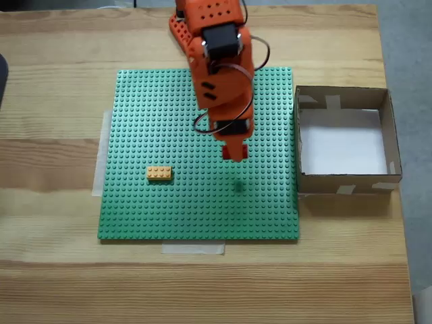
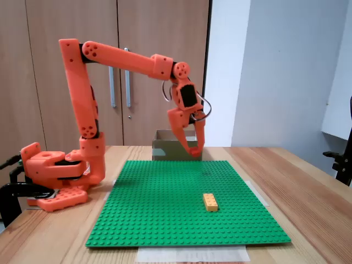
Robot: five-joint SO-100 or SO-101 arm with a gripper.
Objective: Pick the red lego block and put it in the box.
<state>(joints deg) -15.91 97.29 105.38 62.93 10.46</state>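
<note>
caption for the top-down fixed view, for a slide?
Orange arm's tool carries red lego block above green baseplate, box empty.

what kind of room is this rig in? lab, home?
Probably an office or small lab: wooden cabinet doors with metal handles behind the arm, a plain white wall, and what may be an office chair at the side fixed view's right edge.

A wooden table point(image 1: 54, 270) carries a taped green baseplate point(image 1: 169, 209), the box point(image 1: 388, 135) beside it, and the arm's base point(image 2: 55, 176).

Both fixed views are evenly and brightly lit from above, with no glare seen. A faint, soft shadow is cast on the green baseplate point(image 1: 196, 196) beneath the arm point(image 1: 219, 74). Focus is slightly soft throughout, and no edge distortion is noticed.
</note>
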